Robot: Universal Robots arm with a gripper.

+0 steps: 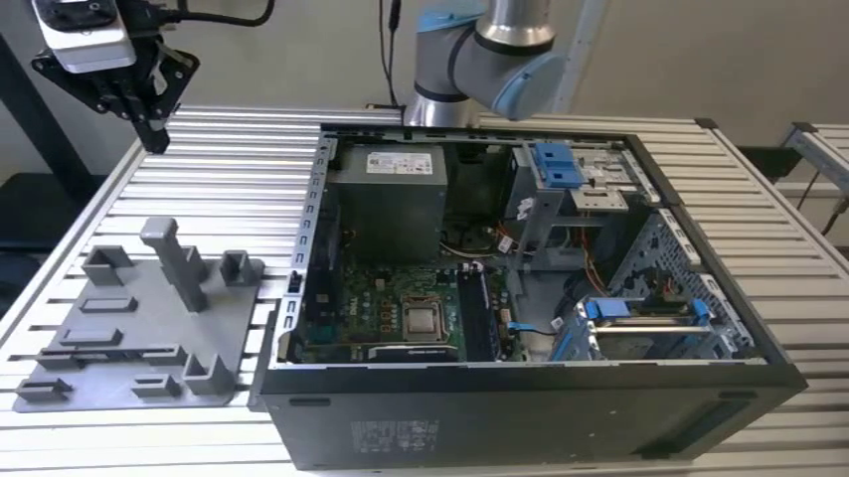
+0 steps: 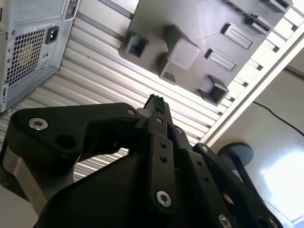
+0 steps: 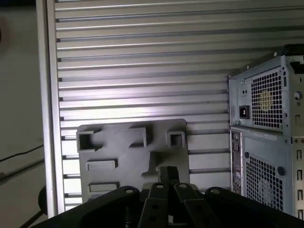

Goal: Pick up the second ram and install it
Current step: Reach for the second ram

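Gripper (image 1: 157, 139), fingers pressed together and pointed down, is held high over the slatted aluminium table's (image 1: 239, 159) far corner on the exterior view's left, beyond the grey fixture (image 1: 133, 338). The second ram's place and heading cannot be told. An open computer case (image 1: 531, 417) is set beside the fixture.

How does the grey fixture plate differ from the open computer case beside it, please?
The grey fixture plate is low and flat with short posts; the computer case is a tall black box. One pair of the plate's holders has a thin dark stick in it, whereas the case lies open, packed with a motherboard and power supply. Both rest on the slatted metal table.
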